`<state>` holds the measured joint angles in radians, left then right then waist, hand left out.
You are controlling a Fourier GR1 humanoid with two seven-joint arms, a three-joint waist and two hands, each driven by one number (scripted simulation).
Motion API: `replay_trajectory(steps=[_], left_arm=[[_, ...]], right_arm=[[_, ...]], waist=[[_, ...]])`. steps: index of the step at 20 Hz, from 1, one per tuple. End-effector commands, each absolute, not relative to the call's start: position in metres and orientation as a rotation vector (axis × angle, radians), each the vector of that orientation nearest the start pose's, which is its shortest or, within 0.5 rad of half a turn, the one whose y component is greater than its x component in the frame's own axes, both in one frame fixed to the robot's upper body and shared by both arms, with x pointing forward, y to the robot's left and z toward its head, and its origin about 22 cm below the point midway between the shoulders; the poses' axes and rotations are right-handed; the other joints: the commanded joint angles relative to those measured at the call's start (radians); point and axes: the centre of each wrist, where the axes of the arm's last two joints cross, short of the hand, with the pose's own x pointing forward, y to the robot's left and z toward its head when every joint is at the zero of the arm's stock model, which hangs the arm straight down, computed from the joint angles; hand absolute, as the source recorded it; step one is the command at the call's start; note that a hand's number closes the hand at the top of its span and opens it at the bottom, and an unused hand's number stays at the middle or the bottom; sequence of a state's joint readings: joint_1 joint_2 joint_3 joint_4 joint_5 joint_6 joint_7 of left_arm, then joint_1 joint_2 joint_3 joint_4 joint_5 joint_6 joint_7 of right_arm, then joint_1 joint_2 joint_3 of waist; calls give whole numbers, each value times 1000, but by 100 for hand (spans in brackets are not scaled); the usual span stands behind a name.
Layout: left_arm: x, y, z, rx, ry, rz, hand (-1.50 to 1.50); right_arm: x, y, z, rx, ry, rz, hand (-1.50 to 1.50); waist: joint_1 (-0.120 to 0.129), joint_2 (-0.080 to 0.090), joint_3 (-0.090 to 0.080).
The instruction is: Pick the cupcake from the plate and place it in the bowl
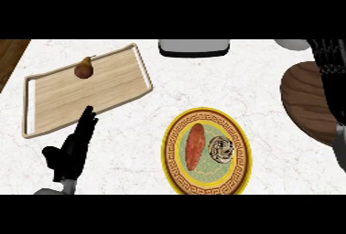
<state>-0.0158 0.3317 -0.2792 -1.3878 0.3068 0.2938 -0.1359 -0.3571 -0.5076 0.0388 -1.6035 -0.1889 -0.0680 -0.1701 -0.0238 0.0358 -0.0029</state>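
The cupcake (221, 150) sits on the right half of the plate (174, 151), seen from straight above, so it mostly reads as a round swirl of dark and pale frosting. Right next to it, at its 9 o'clock, is a long reddish-orange sweet potato (195, 146) lying lengthwise on the same plate. The two are just beside each other; whether they touch is hard to call. The plate itself has a yellow rim, a brown patterned band and a greenish middle, and it rests on the white marble counter (223, 82).

From the plate, at about 2 o'clock, there's a dark brown wooden bowl (305, 103) near the right edge of the view, partly cut off and partly covered by the robot's right arm. That right hand (330, 55) shows as a black shape up by the top right corner, over the bowl's far side; no telling from here whether its fingers are spread or curled.

Over at the plate's 9 o'clock, well apart from it, the left hand (73, 151) is low on the left side with fingers straight and pointing up, holding nothing. Its fingertips reach just to the near edge of a light wooden cutting board (81, 98). A brown pear (83, 68) stands on the board's far end. At 12 o'clock from the plate, a grey-and-black object (194, 47) pokes in at the top edge.
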Motion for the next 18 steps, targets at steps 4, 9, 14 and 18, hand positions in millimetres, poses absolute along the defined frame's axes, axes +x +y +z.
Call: replay_trajectory(steps=[4, 9, 14, 18], left_arm=[[266, 251, 9, 115, -1581, -93, 0], [266, 240, 7, 109, -1585, -72, 0], [264, 217, 18, 77, -1591, -102, 0], [281, 230, 25, 67, -1587, -99, 0]], right_arm=[[272, -208, 49, -37, -1676, 503, 150], [244, -219, 10, -501, -1667, 343, -150], [185, -148, -7, -372, -1902, 98, -150], [159, -129, -5, -474, -1974, 112, -150]], waist=[[33, -37, 2], [-33, -50, 4], [-1, -44, 5], [12, -37, 3]])
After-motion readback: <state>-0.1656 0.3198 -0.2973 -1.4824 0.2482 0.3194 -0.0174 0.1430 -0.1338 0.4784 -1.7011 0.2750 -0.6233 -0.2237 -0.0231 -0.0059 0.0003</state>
